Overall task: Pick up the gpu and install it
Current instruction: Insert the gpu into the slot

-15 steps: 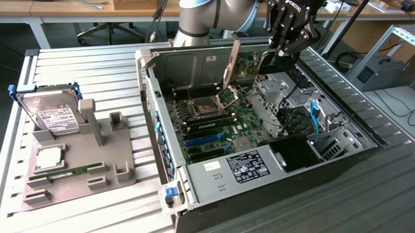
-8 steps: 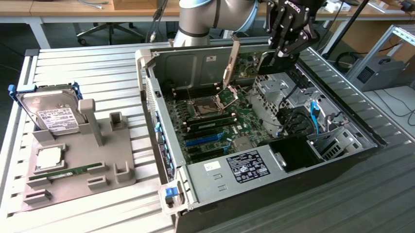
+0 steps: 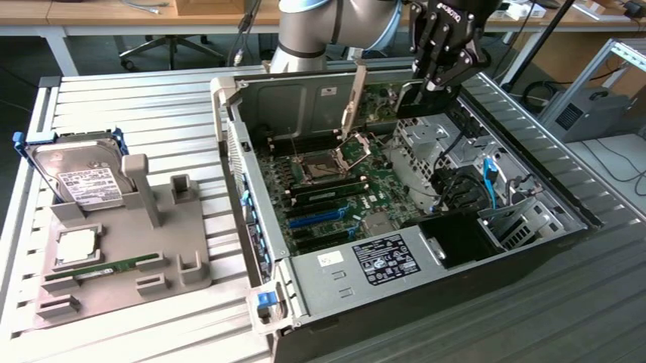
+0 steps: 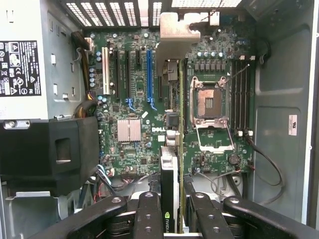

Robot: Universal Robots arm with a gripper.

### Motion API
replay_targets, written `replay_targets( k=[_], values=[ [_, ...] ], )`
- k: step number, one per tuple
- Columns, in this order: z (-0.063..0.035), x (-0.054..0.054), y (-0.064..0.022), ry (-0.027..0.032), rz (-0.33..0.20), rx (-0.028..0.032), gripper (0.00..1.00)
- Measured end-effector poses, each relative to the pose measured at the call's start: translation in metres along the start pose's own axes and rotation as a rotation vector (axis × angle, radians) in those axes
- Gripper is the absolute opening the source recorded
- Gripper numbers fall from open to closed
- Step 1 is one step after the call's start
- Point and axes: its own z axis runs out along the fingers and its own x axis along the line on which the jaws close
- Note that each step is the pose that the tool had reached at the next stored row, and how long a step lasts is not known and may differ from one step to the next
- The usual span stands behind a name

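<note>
Slatted table [image 3: 141,98], open case [image 3: 302,102], hand [image 3: 442,82] clamping gpu [image 4: 168,172] edge-on above motherboard [image 4: 137,154]

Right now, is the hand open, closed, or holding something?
Hand: closed on the graphics card, held edge-on over the open computer case.

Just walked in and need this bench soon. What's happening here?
A robot arm's gripper has its fingers closed on the gpu, holding it edge-on over the motherboard of the open computer case. The card is not seated in a slot yet.
</note>
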Motion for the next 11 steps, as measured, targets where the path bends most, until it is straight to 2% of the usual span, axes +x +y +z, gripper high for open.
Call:
replay_targets(
  k=[11],
  values=[
    [0.0020,0.0003,0.0085,0.0019,0.037,0.0010,0.27]
  ],
)
